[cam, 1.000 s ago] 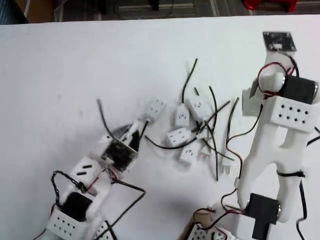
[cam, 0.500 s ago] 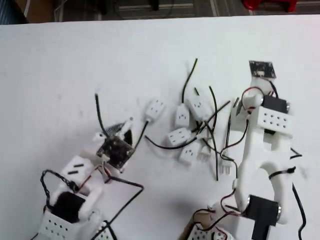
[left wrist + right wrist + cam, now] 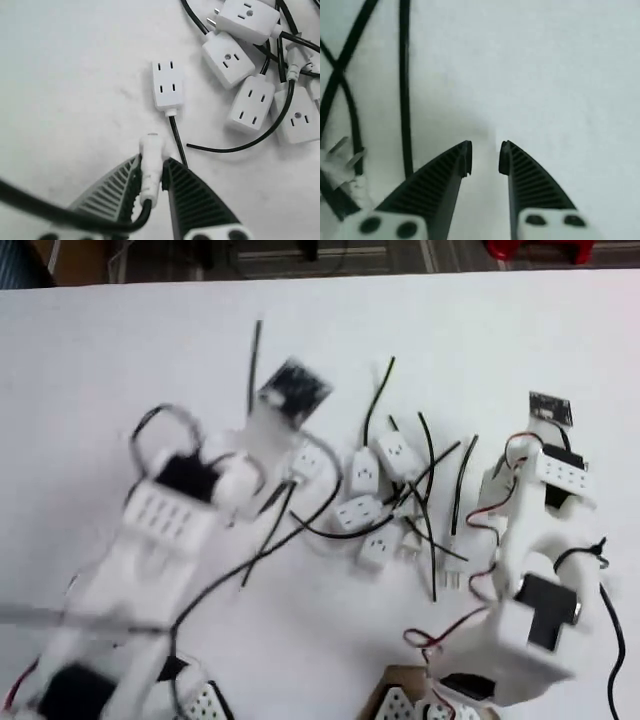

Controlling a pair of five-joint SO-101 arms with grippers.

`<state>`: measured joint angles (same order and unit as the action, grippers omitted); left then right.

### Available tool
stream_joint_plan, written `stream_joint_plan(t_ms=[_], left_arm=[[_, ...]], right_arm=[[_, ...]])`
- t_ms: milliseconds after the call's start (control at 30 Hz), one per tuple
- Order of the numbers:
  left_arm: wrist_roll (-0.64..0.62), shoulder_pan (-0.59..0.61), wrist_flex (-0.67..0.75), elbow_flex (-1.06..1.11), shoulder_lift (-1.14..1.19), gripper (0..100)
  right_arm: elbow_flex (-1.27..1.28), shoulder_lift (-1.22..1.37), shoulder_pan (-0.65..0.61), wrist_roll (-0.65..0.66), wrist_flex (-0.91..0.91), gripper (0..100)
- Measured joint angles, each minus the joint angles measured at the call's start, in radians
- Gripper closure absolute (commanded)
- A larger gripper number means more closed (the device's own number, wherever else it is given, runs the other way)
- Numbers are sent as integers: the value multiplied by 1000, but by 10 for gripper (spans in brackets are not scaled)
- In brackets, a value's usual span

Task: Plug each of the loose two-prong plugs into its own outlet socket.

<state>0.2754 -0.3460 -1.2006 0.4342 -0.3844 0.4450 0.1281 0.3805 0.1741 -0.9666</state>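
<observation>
Insertion step: plug in hand, socket just ahead.
My left pincer (image 3: 152, 167) is clenched on a white two-prong plug (image 3: 151, 147), just short of the outlet socket (image 3: 166, 85) lying flat on the surface (image 3: 75, 75). Next, I judge, I must line the prongs up with its slots. My right pincer (image 3: 485, 157) hangs parted and empty, well away from that socket.

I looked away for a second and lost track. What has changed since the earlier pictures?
The left tool, shut on a plug, swung forward from near its base toward the lone socket. The right tool, open, drew back toward its base. The other sockets and loose cords lay unmoved.
</observation>
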Motion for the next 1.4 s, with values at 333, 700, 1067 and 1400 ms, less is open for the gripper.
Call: stream_joint_plan(t_ms=[333, 700, 1067, 1400], left_arm=[[-213, -52, -25, -405, 514, 976], [-669, -38, -244, -970, 971, 976], [-1178, -37, -520, -1424, 1198, 976], [-1364, -84, -549, -1640, 1344, 976]], right_arm=[[-72, 124, 15, -41, 3, 897], [-77, 129, 15, -57, 3, 897], [-77, 129, 15, -57, 3, 897], [-77, 129, 15, -57, 3, 897]])
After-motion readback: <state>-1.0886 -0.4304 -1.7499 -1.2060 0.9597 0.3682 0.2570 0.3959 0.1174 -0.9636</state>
